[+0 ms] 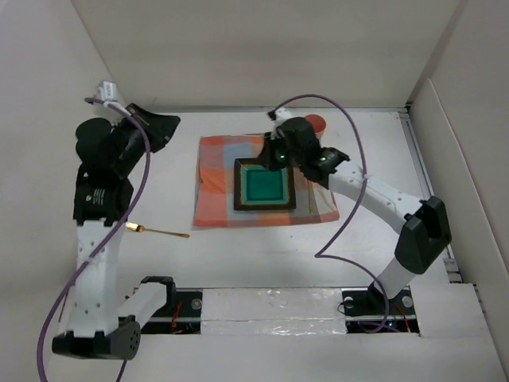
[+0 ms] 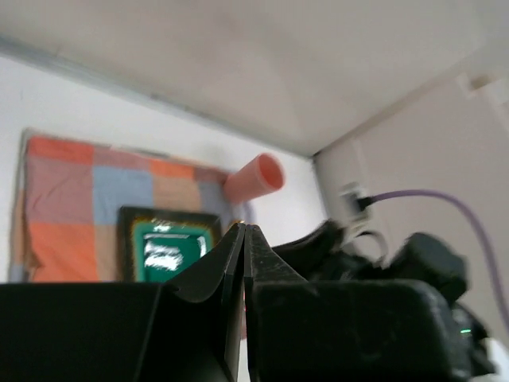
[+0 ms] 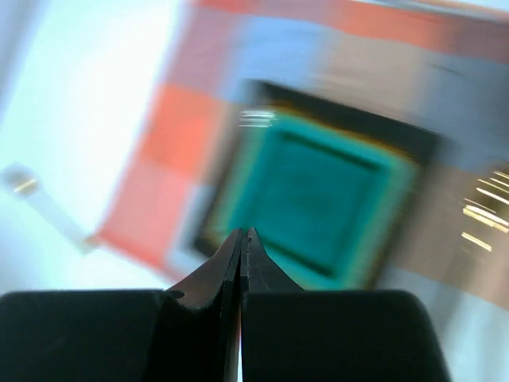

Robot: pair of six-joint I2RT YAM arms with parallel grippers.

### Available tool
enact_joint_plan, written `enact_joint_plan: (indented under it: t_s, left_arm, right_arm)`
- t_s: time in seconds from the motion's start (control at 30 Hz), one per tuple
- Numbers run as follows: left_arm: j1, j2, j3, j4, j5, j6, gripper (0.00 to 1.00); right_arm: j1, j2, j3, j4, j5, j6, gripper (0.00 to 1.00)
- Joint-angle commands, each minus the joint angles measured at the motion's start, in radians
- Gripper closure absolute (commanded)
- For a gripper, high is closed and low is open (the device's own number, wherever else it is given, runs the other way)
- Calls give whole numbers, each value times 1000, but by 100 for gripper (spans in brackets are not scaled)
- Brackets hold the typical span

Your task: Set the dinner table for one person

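The dinner table (image 1: 238, 263) is a white tabletop with an orange-and-grey checked mat (image 1: 219, 179) at its middle. A square green plate (image 1: 264, 185) with a dark rim lies on the mat. A gold fork (image 1: 155, 231) lies on the bare table, left of the mat. A pink cup (image 1: 318, 123) stands on the mat's far right corner. My left gripper (image 1: 175, 122) hangs raised off the mat's far left corner, shut and empty (image 2: 244, 231). My right gripper (image 1: 272, 153) hovers over the plate's far edge, shut on nothing (image 3: 242, 235). The plate (image 3: 326, 191) shows blurred below it.
White walls enclose the table at the back and on both sides. A metal rail (image 1: 425, 175) runs along the right edge. In the left wrist view the cup (image 2: 254, 179) looks tipped toward the camera, with the right arm (image 2: 398, 263) beside it.
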Motion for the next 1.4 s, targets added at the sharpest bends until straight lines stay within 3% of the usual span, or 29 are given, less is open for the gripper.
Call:
enact_joint_plan:
  t_s: [0.0, 0.07, 0.1, 0.2, 0.3, 0.43, 0.47, 0.5, 0.57, 0.67, 0.83, 0.93, 1.1, 1.17, 1.23, 1.27, 1.33, 1.37]
  left_arm:
    - [-2, -144, 98, -14, -67, -111, 100]
    - [-2, -185, 213, -168, -164, -92, 100]
    - [-2, -201, 387, -309, -237, -60, 98]
    - [-2, -213, 457, -425, -292, -36, 93]
    - [-2, -219, 549, -533, -322, -13, 87]
    - [-2, -233, 548, -574, -295, 1, 83]
    - [-2, -242, 541, -573, -280, 4, 82]
    - [-2, -245, 534, -570, -276, 8, 81]
    - [-2, -245, 534, -577, -258, 25, 80]
    - [-2, -242, 528, -588, -246, 46, 79]
    - [-2, -265, 469, -562, -241, 68, 78]
    - [-2, -277, 429, -548, -243, 77, 78]
    - [-2, -285, 404, -538, -229, 80, 78]
    - [-2, -282, 421, -544, -227, 86, 78]
    - [-2, -282, 441, -545, -232, 93, 78]
    - [-2, -283, 444, -548, -235, 94, 78]
    - [-2, -287, 444, -548, -239, 96, 78]
    - [-2, -290, 439, -551, -238, 96, 78]
  right_arm:
    - [185, 99, 107, 86, -155, -58, 100]
    - [257, 167, 166, 84, -167, -100, 100]
    - [367, 292, 279, 84, -149, -123, 100]
    - [408, 370, 384, 93, -143, -146, 100]
    - [471, 554, 522, 48, -83, -186, 100]
    - [525, 822, 885, -142, -19, -226, 98]
    - [538, 911, 1018, -161, -15, -226, 95]
    - [538, 946, 1071, -175, 3, -223, 83]
    - [551, 1011, 1145, -160, 14, -217, 74]
    - [560, 1036, 1148, -120, 15, -207, 47]
    - [587, 1149, 1237, -173, -11, -275, 36]
    - [612, 1148, 1202, -155, 21, -341, 32]
    - [612, 1155, 1187, -153, 32, -370, 37]
    - [621, 1168, 1184, -180, 81, -370, 49]
    - [621, 1159, 1136, -169, 119, -373, 53]
    - [621, 1143, 1077, -161, 144, -371, 63]
    - [621, 1126, 1014, -135, 195, -367, 68]
    - [621, 1119, 962, -128, 205, -358, 79]
